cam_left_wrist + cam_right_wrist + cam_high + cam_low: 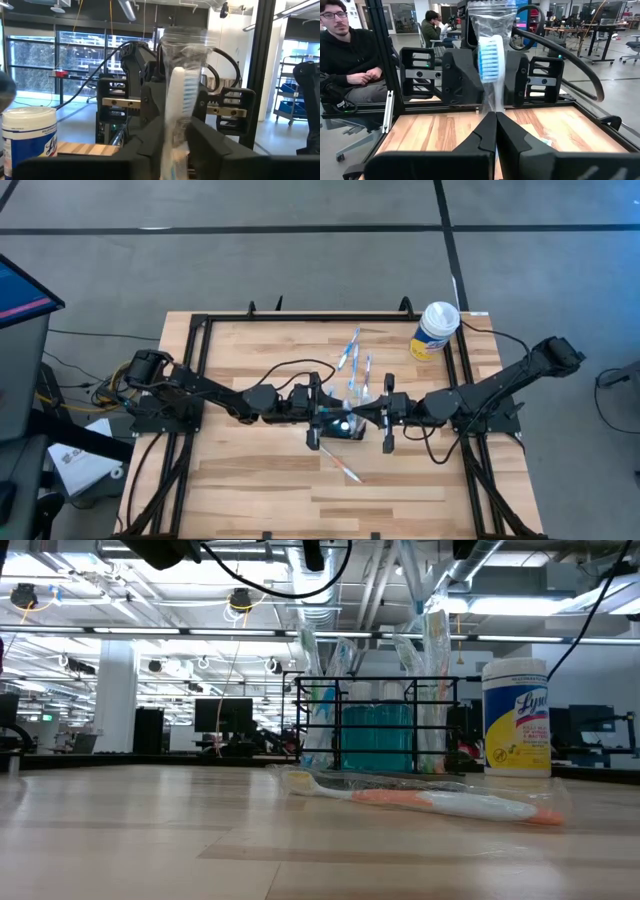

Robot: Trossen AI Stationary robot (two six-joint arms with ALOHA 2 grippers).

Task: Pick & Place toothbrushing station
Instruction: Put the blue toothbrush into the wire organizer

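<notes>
Toothbrushing station (pixel 343 424) at mid-table, with both grippers high above it.

Station: black slotted holder, upright, holding bagged toothbrushes, with left gripper (pixel 318 420) and right gripper (pixel 380 418) meeting high above it. Left gripper: fingers parted around a wrapped toothbrush (pixel 181 107) (grip itself cannot be told). Right gripper: fingers pressed together, holding the bag of the wrapped toothbrush. Loose orange-handled toothbrush (pixel 430 800) on the wood in front; wipes canister (pixel 435 330) near the table's far right corner.
</notes>
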